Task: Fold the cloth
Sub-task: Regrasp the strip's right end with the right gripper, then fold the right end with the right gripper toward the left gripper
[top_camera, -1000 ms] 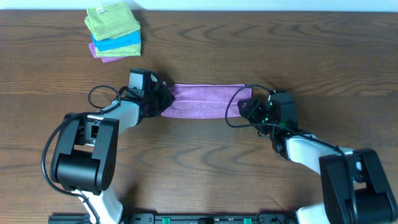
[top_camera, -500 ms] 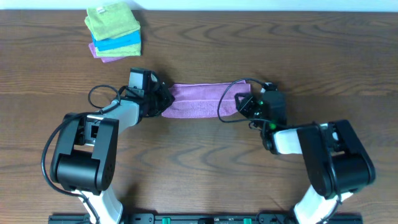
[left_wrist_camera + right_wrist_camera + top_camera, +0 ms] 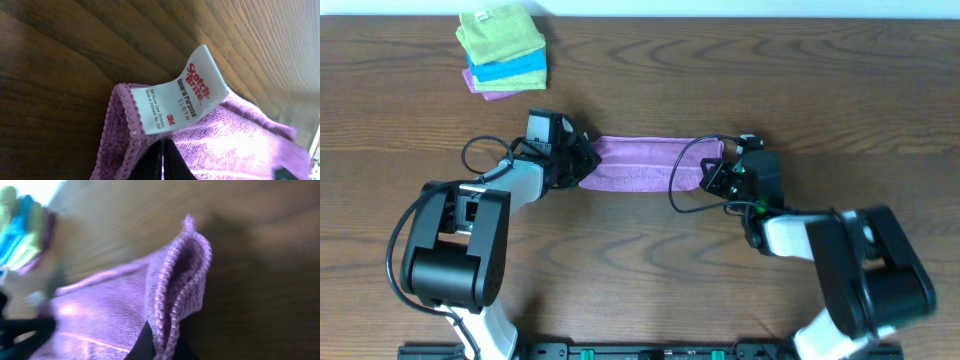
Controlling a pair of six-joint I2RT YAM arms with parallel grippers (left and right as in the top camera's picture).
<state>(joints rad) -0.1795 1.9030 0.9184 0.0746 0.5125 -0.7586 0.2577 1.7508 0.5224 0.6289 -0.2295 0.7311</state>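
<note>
The purple cloth (image 3: 645,165) lies as a long folded strip across the middle of the table. My left gripper (image 3: 582,165) is shut on its left end. In the left wrist view the dark jaws (image 3: 164,160) pinch the hemmed corner of the cloth (image 3: 225,135) just below a white label (image 3: 185,92). My right gripper (image 3: 712,175) is shut on the strip's right end. The right wrist view shows the doubled hem of the cloth (image 3: 100,315) standing up between the closed jaws of the right gripper (image 3: 162,347).
A stack of folded green, blue and purple cloths (image 3: 503,50) sits at the far left of the table, and also shows blurred in the right wrist view (image 3: 20,230). Bare wood table (image 3: 720,70) surrounds the strip. Black cables loop beside both wrists.
My right gripper has closed on the cloth's right end, and its arm has shifted behind it. The left gripper and the cloth's left end have stayed put.
</note>
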